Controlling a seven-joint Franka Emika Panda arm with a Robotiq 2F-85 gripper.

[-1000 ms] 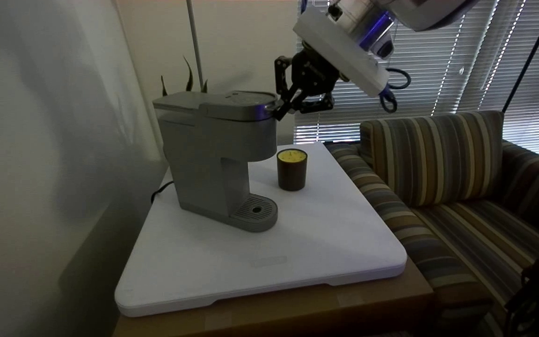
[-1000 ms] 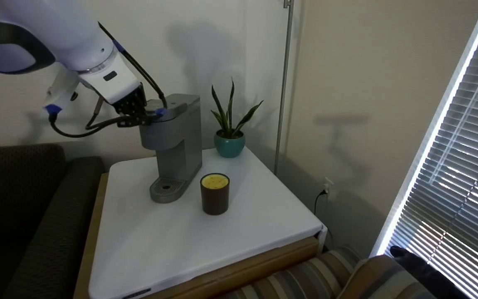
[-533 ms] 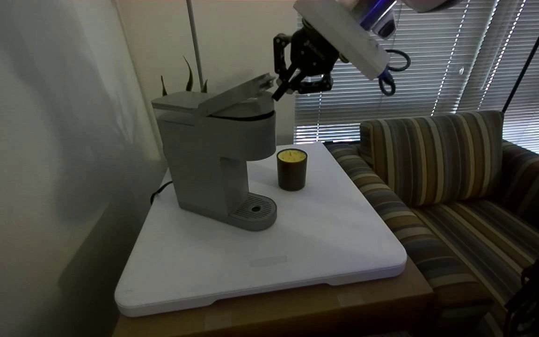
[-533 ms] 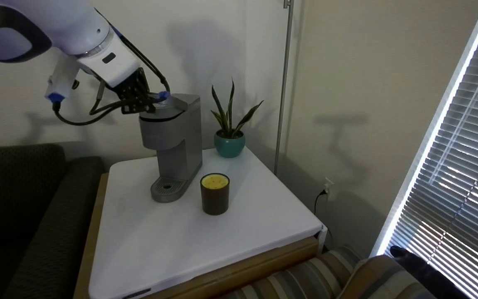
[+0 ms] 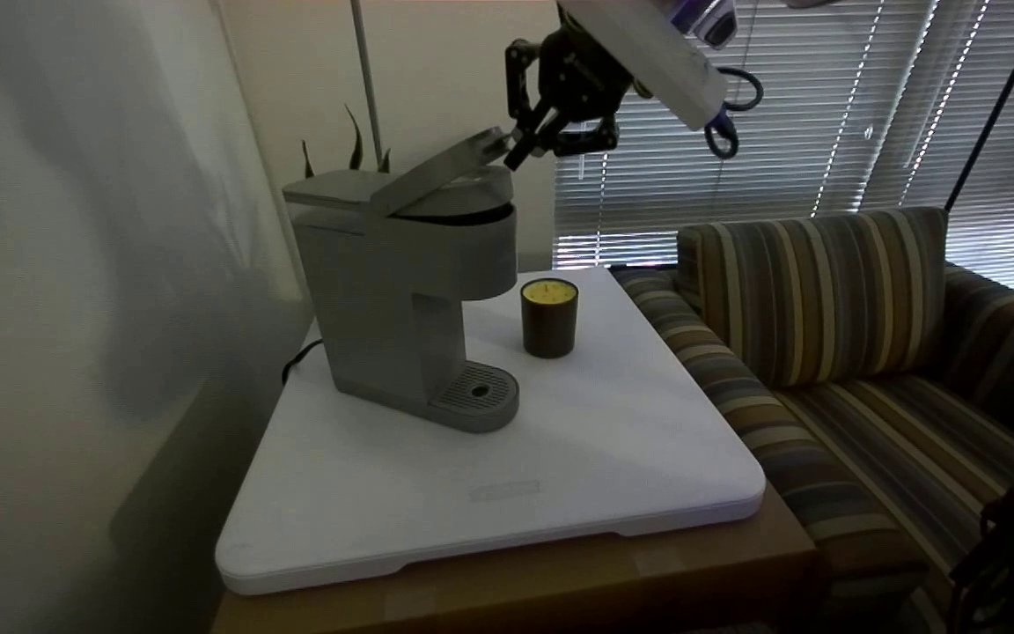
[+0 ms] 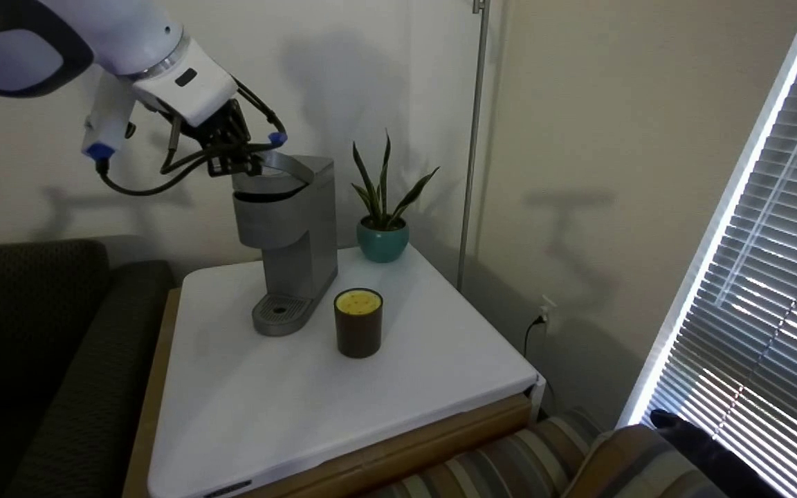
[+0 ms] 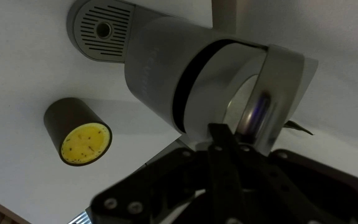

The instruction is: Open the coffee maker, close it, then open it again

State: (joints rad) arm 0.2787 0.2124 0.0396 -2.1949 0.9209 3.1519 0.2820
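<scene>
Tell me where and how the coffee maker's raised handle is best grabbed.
Grip the handle at the middle of its front bar, likely best from the front, above the drip tray. It slopes up, its front end apart from the lid, so there's probably room to reach beneath. The gripper is shut and must open first.

My white worktop [image 6: 260, 422] in an exterior view: coffee maker [image 6: 284, 232], 10–11 o'clock; potted plant [image 6: 382, 242], 1 o'clock; dark cup [image 6: 358, 330], near centre.
</scene>
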